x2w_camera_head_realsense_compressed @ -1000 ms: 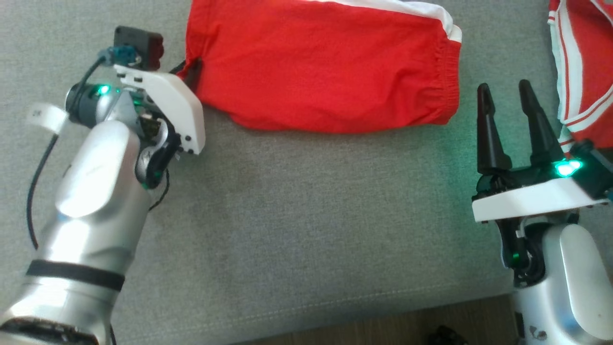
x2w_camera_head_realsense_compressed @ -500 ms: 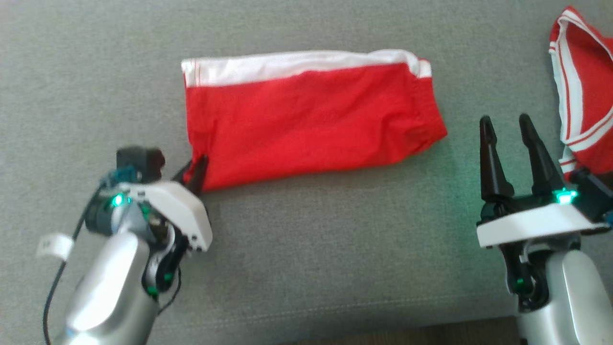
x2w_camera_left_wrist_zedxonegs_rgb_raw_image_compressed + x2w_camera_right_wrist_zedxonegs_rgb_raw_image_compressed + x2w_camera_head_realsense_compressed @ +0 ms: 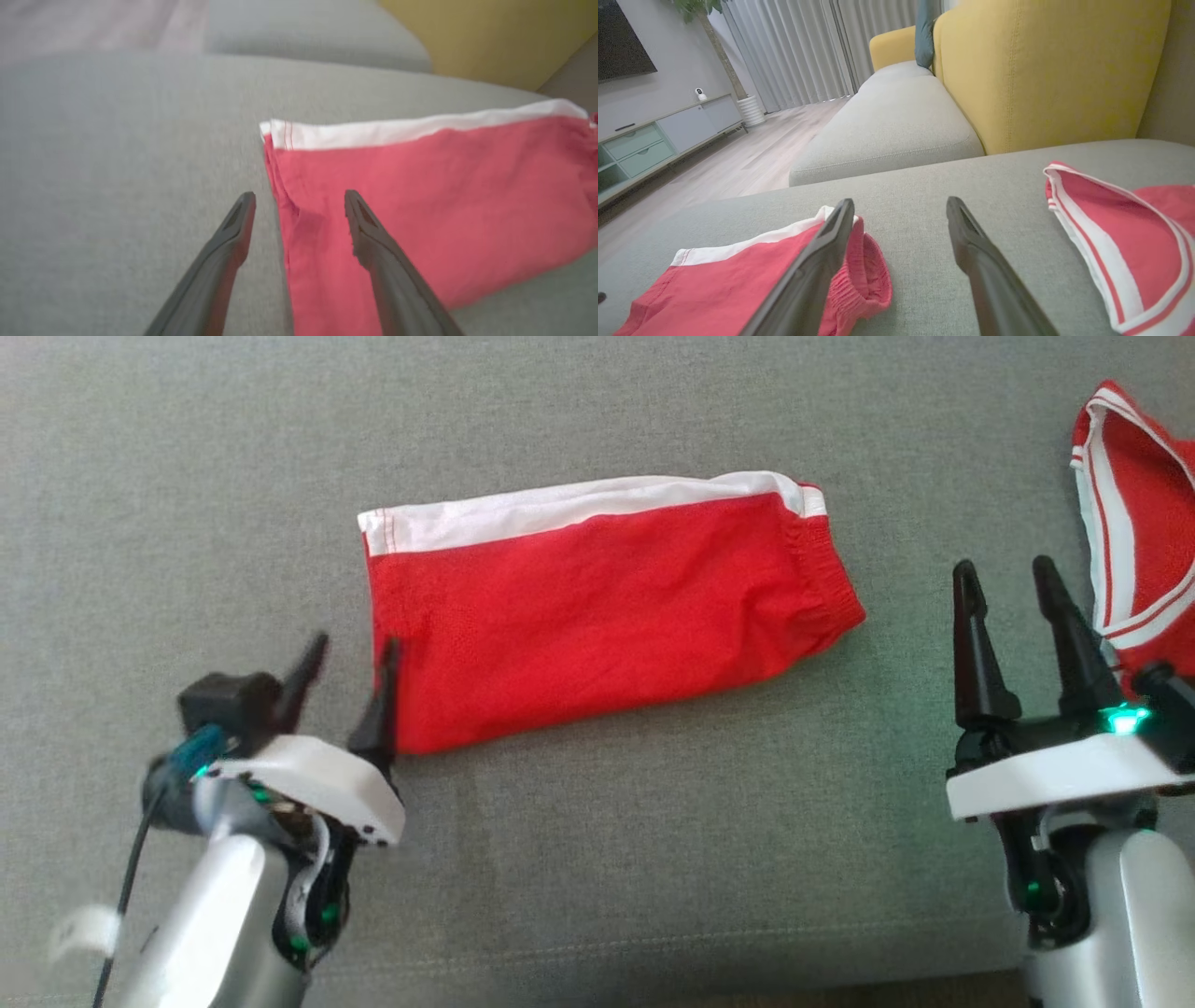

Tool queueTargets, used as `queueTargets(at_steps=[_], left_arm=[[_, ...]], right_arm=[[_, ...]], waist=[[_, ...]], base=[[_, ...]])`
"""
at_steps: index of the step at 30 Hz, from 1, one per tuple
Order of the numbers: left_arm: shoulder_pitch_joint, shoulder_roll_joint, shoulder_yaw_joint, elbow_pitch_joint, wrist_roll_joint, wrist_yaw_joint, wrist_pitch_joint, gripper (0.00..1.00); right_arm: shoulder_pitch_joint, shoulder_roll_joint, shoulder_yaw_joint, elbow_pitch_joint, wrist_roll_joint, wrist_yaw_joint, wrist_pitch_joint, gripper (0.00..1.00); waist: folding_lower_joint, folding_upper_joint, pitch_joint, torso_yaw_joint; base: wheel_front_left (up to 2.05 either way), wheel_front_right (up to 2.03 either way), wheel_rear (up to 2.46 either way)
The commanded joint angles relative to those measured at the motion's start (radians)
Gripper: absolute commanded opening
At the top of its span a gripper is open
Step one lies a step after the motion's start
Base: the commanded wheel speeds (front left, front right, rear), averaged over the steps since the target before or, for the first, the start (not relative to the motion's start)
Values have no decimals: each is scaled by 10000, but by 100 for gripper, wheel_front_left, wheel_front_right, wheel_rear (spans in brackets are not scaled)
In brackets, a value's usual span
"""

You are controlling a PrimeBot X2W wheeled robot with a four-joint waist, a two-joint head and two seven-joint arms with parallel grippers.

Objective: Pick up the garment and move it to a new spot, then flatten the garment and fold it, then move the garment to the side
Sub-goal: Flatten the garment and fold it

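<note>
The garment point(image 3: 597, 616) is a pair of red shorts with a white band, folded into a flat rectangle on the grey sofa cushion point(image 3: 653, 859). My left gripper point(image 3: 355, 644) is open at the garment's near left corner, holding nothing. In the left wrist view the garment's point(image 3: 420, 196) left edge runs between the spread fingers of that gripper point(image 3: 299, 195). My right gripper point(image 3: 1004, 569) stands open to the right of the garment, apart from it. Its wrist view shows it point(image 3: 900, 201) above bare cushion, with the garment's gathered waist end point(image 3: 859, 284) beside the left finger.
A second red garment with white stripes point(image 3: 1139, 523) lies bunched at the right edge, close to my right gripper. A yellow sofa back point(image 3: 1041, 70) rises behind the cushion. Another grey seat cushion point(image 3: 887, 121) adjoins further off. The cushion's front seam point(image 3: 597, 943) runs near me.
My left gripper was shut on the garment's near left corner and has now opened and let it go. The head view has shifted. My right gripper stays open.
</note>
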Motion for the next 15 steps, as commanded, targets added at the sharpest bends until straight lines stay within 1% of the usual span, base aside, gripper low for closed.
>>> queueTargets(at_steps=[1, 4, 6, 12, 15], left_arm=[[-150, 217, 556, -528, 353, 187, -844, 100], [-84, 266, 809, -715, 619, 333, -2004, 100], [-24, 289, 1014, -869, 740, 377, -2434, 100], [549, 342, 1498, -1299, 1068, 428, -2696, 100], [838, 374, 1528, -1434, 1211, 366, -2706, 100]], right_arm=[[34, -24, 141, -549, -273, -7, 53, 100], [76, -24, 78, -803, -644, -7, 180, 100], [147, -24, 28, -949, -829, -7, 237, 100], [523, -24, 3, -1198, -953, -7, 448, 100], [718, -24, -3, -1255, -980, -7, 491, 100]], waist=[[0, 0, -92, 39], [0, 0, -258, 112], [0, 0, -413, 177], [0, 0, -802, 276], [0, 0, -912, 271]], base=[[0, 0, 0], [0, 0, 0], [0, 0, 0], [0, 0, 0], [0, 0, 0]])
